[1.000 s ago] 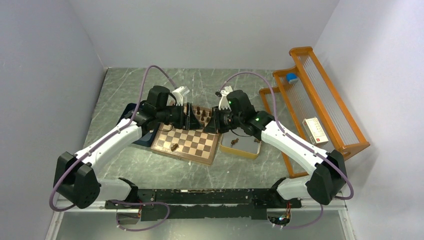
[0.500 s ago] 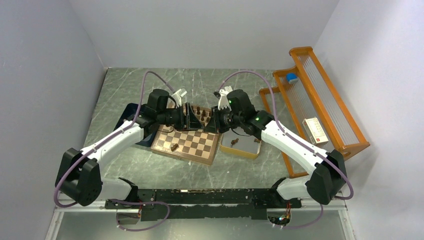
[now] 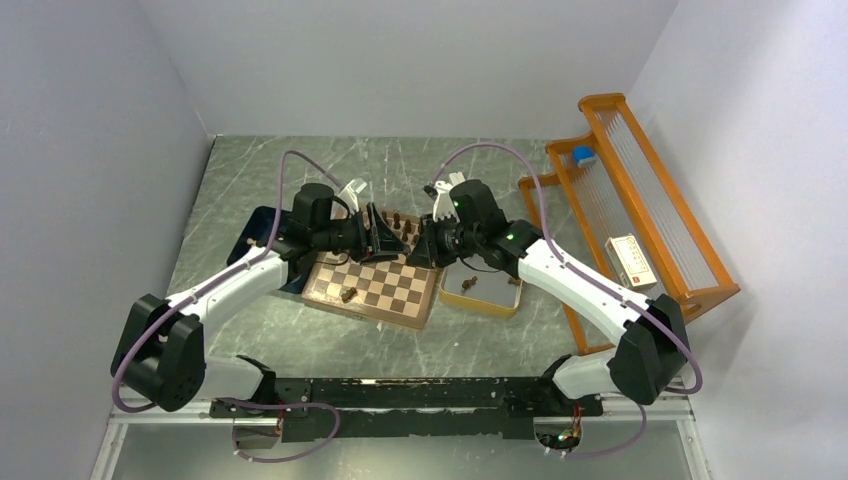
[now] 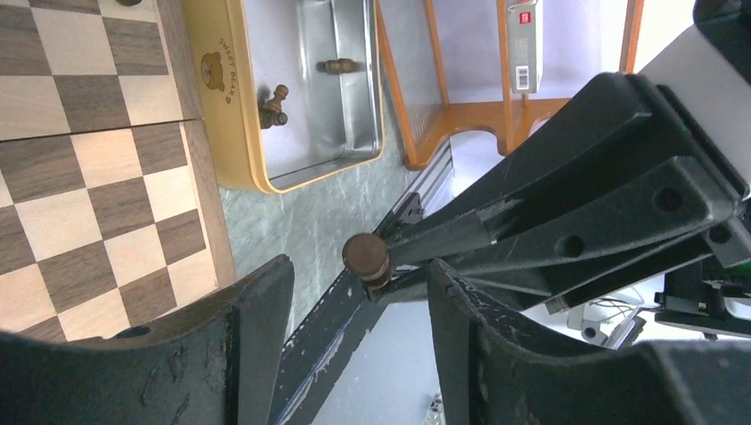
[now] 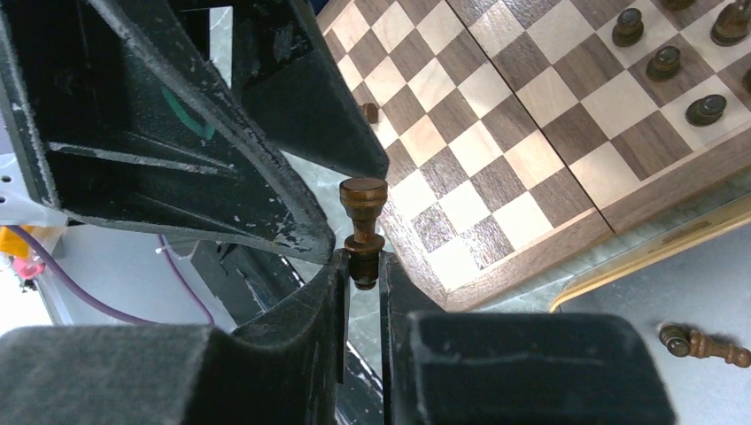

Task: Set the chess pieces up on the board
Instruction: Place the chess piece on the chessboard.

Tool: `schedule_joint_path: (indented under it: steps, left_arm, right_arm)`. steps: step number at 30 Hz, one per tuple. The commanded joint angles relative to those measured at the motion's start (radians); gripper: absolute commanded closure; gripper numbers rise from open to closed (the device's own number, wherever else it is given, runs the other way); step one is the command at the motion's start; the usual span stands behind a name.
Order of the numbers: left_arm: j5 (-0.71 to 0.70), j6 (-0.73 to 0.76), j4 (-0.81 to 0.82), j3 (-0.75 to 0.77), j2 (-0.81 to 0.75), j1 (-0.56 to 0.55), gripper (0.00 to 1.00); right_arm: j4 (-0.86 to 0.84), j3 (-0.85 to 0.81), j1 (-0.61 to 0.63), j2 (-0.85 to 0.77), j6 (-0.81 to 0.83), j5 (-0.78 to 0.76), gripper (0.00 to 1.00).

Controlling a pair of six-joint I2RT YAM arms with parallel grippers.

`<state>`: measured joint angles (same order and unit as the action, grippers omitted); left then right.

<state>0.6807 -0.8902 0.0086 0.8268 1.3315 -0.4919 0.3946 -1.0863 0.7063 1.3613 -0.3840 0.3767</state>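
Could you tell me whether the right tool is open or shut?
Shut on the chess piece: the right tool pinches one end of it, with no gap.

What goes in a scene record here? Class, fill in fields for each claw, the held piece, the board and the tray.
right claw: shut on one chess piece
held piece: dark brown, sticking out beyond the fingertips
left claw: open, a finger on either side of the held piece
board: standing pieces on the far side, lone piece near the front left
tray: yellow-rimmed, two loose pieces inside
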Motion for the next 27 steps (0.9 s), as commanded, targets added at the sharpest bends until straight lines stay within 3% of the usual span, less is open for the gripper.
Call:
schedule_joint_path:
  steps: [1, 8, 13, 16, 20, 27]
  left_arm:
    - [-0.023, -0.038, 0.062, -0.014, -0.023, 0.008, 0.39]
    - [-0.053, -0.07, 0.069, -0.041, -0.002, 0.01, 0.47]
    - [-0.079, -0.068, 0.057, -0.057, 0.004, 0.01, 0.67]
    - [-0.072, -0.091, 0.084, -0.085, 0.014, 0.016, 0.72]
    - [-0.078, -0.136, 0.138, -0.124, 0.011, 0.019, 0.71]
    - [-0.148, -0.043, 0.029, -0.082, -0.002, 0.029, 0.56]
  right_arm:
    - [-0.035, -0.007, 0.013, -0.005, -0.003, 0.026, 0.9]
    - [-0.056, -0.005, 0.019, -0.006, -0.016, 0.032, 0.9]
    - [-0.065, -0.003, 0.021, -0.001, -0.032, 0.005, 0.89]
    - [-0.072, -0.004, 0.024, -0.013, -0.042, -0.03, 0.89]
    - [-0.12, 0.022, 0.025, -0.045, -0.066, -0.048, 0.9]
    - [-0.107, 0.037, 0.031, -0.025, -0.076, -0.072, 0.93]
